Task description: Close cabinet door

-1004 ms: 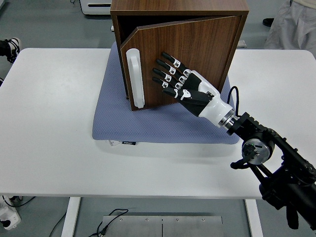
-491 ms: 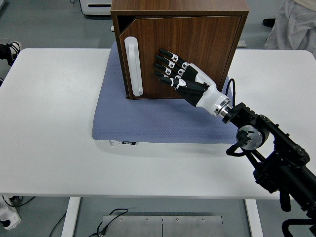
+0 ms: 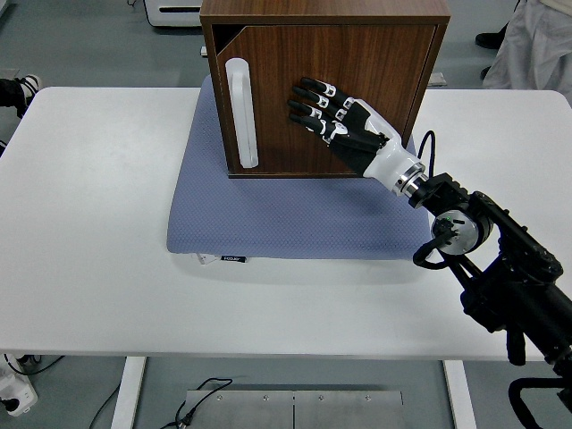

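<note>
The white table (image 3: pixel 98 268) is bare along its near edge. The right arm (image 3: pixel 500 277) enters from the right edge and reaches forward and left over the near right corner of the blue mat (image 3: pixel 268 214). The mat lies at the middle of the table toward its far edge, with a small label at its near left edge.

The right hand (image 3: pixel 344 125) lies with palm and fingers (image 3: pixel 313 98) flat against the cabinet door (image 3: pixel 331 98). The fingers are extended and slightly spread, pointing up and left; they grip nothing and only press on the panel.

The wooden cabinet (image 3: pixel 326 18) stands on the far half of the mat. Its door is nearly flush with the front; a narrow dark gap shows at the upper left corner. The white handle (image 3: pixel 241 112) runs upright along the door's left side, apart from the fingertips.

A person's light clothing (image 3: pixel 536 45) shows beyond the far right corner.
</note>
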You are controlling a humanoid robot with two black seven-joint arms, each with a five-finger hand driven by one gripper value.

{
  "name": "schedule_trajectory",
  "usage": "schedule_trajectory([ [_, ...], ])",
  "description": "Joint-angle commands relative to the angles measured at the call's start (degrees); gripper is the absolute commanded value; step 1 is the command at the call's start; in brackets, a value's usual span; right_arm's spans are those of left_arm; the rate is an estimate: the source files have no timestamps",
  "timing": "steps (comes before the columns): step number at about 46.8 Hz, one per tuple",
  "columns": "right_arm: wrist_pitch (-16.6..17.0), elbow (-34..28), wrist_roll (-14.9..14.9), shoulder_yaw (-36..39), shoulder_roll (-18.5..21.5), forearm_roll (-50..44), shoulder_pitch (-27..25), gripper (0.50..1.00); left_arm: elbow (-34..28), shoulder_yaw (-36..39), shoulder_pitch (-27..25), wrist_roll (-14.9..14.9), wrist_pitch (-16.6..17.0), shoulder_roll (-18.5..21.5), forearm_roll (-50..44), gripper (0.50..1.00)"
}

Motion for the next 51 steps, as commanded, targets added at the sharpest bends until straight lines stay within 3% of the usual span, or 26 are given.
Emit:
schedule_trajectory([
  [1,0.62,1.43,-0.15,-0.06,0.0,-0.07,-0.99,1.0,0.01,-0.02,0.03,0.0,0.02,0.0,0.0,1.0],
  [13,2.02,8.81,-0.15,-0.07,-0.17,-0.25,-6.17,1.0,0.01,-0.02,0.03,0.0,0.02,0.0,0.0,1.0],
  [32,3.52,19.09,-0.07,5.64,-14.76,-0.16,-15.31,1.0,0.01,-0.02,0.03,0.0,0.02,0.0,0.0,1.0],
  [51,6.15,22.0,-0.24,17.51,-20.74,0.02,-25.16,1.0,0.01,-0.02,-0.05,0.0,0.02,0.0,0.0,1.0],
])
